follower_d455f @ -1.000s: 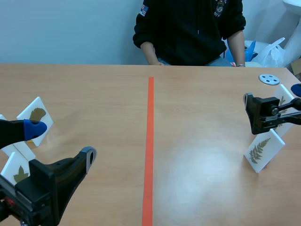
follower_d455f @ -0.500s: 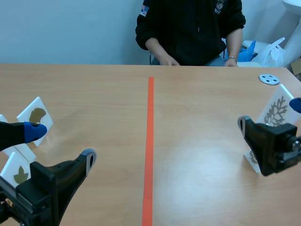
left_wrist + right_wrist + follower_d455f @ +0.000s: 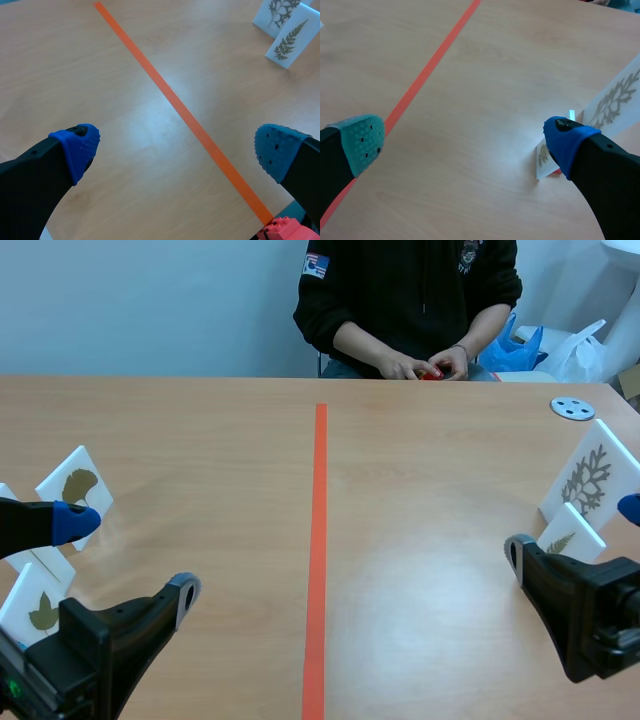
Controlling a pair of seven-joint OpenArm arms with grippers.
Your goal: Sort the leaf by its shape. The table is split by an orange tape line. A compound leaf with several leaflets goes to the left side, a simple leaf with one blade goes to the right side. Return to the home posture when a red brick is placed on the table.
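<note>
Two white leaf cards stand at the right: a large one with a branching compound leaf and a small fern card. My right gripper is open, low and near the table's front, with the fern card just beyond its blue finger. On the left, a ginkgo card and a lobed-leaf card stand by my open left gripper. Across the table, a person's hands hold a red brick at the far edge.
The orange tape line runs down the middle of the table. A third white card is partly hidden behind my left finger. A grey disc lies at the far right. Plastic bags sit beyond the table.
My right arm has dropped and pulled back toward the front edge, uncovering both right-hand cards. The person's hands came together at the far edge with a red brick. My left arm sank slightly.
</note>
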